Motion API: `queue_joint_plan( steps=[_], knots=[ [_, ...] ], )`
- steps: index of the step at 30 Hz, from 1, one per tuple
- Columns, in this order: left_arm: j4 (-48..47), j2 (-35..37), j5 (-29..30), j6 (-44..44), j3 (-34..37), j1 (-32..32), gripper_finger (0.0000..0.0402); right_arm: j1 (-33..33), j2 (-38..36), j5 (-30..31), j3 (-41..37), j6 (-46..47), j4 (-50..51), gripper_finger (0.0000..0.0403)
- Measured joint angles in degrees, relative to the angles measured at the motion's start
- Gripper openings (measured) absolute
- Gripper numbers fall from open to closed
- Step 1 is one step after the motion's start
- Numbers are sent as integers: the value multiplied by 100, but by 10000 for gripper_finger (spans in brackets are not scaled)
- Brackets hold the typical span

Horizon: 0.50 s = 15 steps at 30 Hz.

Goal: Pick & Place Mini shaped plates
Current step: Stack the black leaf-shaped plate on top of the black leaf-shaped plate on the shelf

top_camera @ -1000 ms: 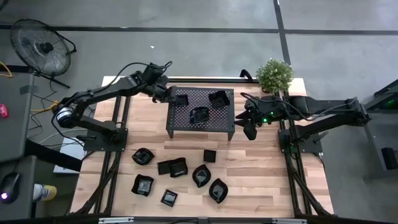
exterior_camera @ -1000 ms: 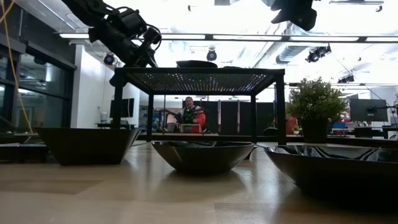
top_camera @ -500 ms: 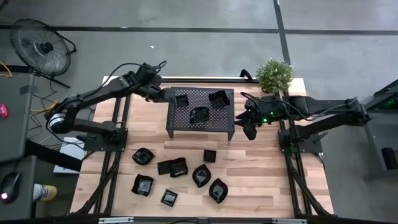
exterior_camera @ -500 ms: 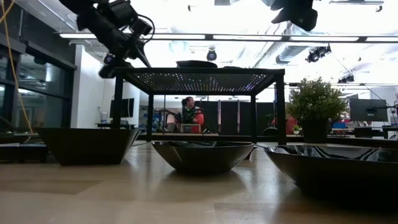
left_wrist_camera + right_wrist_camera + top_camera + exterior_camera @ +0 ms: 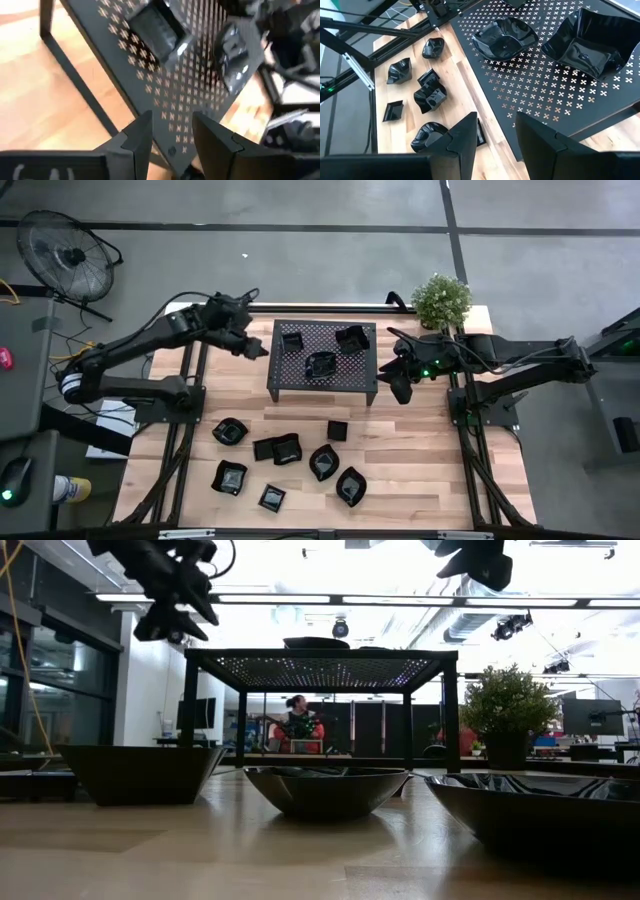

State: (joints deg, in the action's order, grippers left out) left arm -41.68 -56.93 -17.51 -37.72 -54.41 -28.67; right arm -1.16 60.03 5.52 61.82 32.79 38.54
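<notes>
Beside the mesh rack (image 5: 322, 360), left gripper (image 5: 256, 349) hovers empty, fingers parted; three mini shaped plates sit up top, the square plate (image 5: 292, 339) nearest it. Right gripper (image 5: 399, 392) waits, fingers parted and empty, at the opposite end. Eight loose plates (image 5: 287, 449) lie on the table (image 5: 420, 480). Best drop straight onto one rim, clear of neighbours

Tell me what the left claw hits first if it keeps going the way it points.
Probably the black mesh rack: the left claw, open and empty, aims at its perforated top, short of the square plate. Depth is hard to judge.
</notes>
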Motion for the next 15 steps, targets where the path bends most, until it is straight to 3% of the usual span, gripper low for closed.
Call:
queue_joint_plan(
  steps=[11, 15],
  knots=[
    [-121, 13, 343, -190, 1, 1916, 136, -25, 0, -208, 0, 470, 319, 130],
    [-668, 13, 572, -348, 0, 2535, 136, -131, 0, -222, 0, 603, 315, 130]
  ],
)
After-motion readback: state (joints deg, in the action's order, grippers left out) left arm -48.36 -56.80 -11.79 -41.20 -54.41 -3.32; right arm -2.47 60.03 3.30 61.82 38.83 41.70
